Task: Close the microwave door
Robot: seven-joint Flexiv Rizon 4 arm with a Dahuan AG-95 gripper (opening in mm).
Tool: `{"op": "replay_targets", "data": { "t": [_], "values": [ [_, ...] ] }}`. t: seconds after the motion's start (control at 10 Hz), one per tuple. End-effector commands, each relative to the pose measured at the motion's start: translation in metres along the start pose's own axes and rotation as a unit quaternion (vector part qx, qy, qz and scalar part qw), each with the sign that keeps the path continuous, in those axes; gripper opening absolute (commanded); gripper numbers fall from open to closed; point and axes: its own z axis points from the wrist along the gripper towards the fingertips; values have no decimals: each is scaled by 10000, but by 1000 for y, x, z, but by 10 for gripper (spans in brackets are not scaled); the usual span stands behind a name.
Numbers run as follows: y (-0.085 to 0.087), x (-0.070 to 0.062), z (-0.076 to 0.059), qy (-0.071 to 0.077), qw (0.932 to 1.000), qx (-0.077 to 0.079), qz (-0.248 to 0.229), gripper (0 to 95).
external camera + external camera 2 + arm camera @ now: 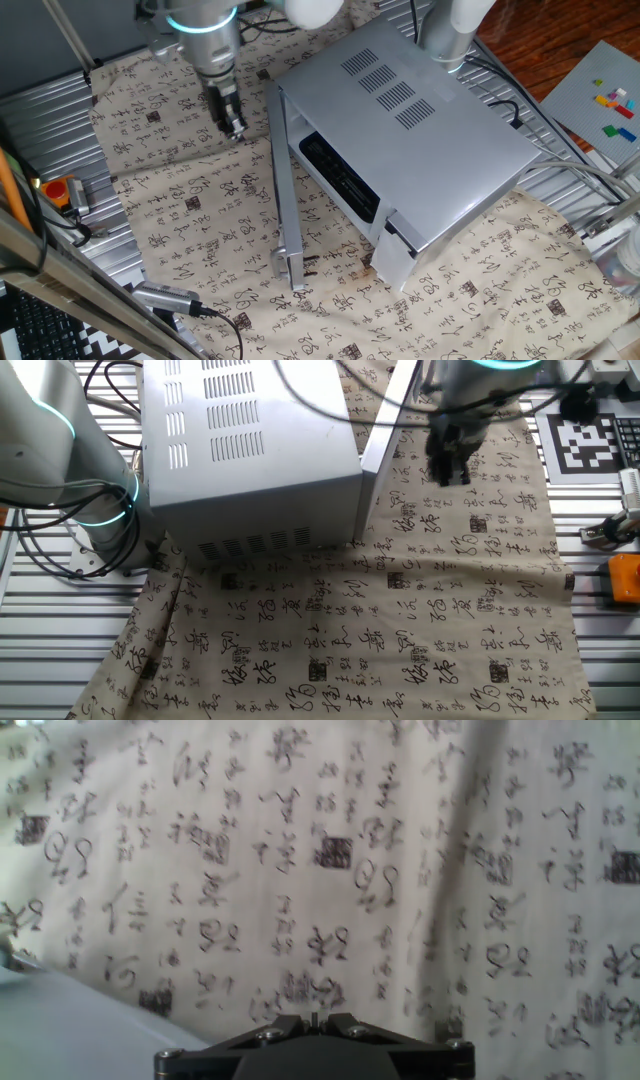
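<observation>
Spread over the counter [60, 95], a beige cloth [200, 210] printed with dark calligraphy, ribbed metal showing at its edges. On the cloth, set at an angle, the microwave [420, 140]: a large silver-grey box, four groups of vent slots on top, dark front cavity exposed. Swung partly open from the front's far corner, the microwave door [284, 190]: a thin silver-grey panel seen nearly edge-on in one fixed view, its free end with a small dark bracket close to the near edge of the cloth; standing at well under a right angle to the microwave's front. At the front's other end, a narrow grey control strip [397, 262]. Beside the door's outer face and apart from it, near the hinge end, the gripper [233, 124], hanging well above the cloth on the arm's grey wrist with a glowing cyan ring. Fingers looking close together in both fixed views, nothing seen between them; cannot tell for certain whether fully pressed together. In the hand view, blurred patterned cloth, a smooth pale-grey surface at the lower left and a dark edge of the gripper body [315, 1055]. On the ribbed metal near the cloth, an orange-and-red part [62, 190].
</observation>
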Motion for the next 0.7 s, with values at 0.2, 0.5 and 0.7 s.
{"op": "replay_targets", "data": {
  "t": [0.2,0.5,0.7],
  "values": [
    [28,-21,0,-44,10000,-6,-78,0],
    [50,-31,0,-44,9998,29,169,0],
    [54,-33,-5,-2,9993,17,361,0]
  ]
}}
